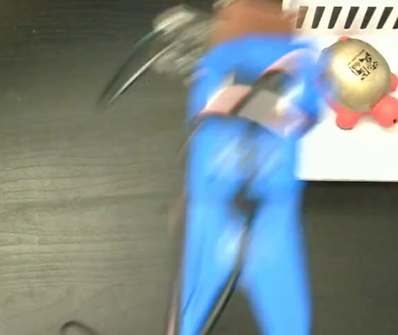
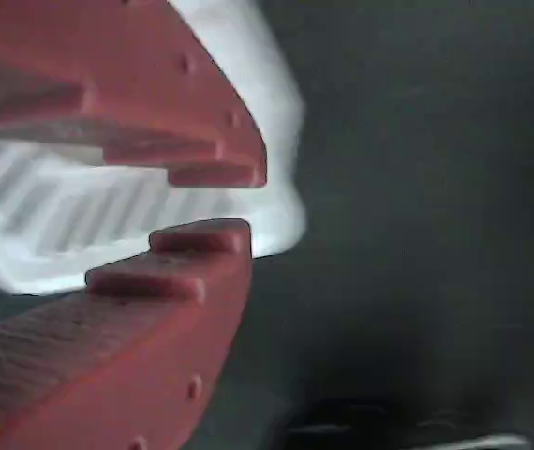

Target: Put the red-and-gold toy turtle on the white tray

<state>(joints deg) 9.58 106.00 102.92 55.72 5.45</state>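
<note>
Red claw (image 2: 209,200) nearly closed in the wrist view, only a narrow gap between the stepped tips, nothing gripped between them. Behind the claw in that view, a blurred piece of the white tray (image 2: 248,84) with faint grey stripes; to the right of the claw, dark table (image 2: 417,234).

In the fixed view, blue arm (image 1: 248,209) smeared by motion blur, claw itself not made out there. Just right of the arm's upper end, turtle (image 1: 362,80) sitting on the tray (image 1: 352,157), free of the claw, gold shell up with a dark printed mark, red legs poking out at the lower side. Black stripes along the tray's top and right edges. Left of the arm, bare dark wood-grain table (image 1: 59,209).
</note>
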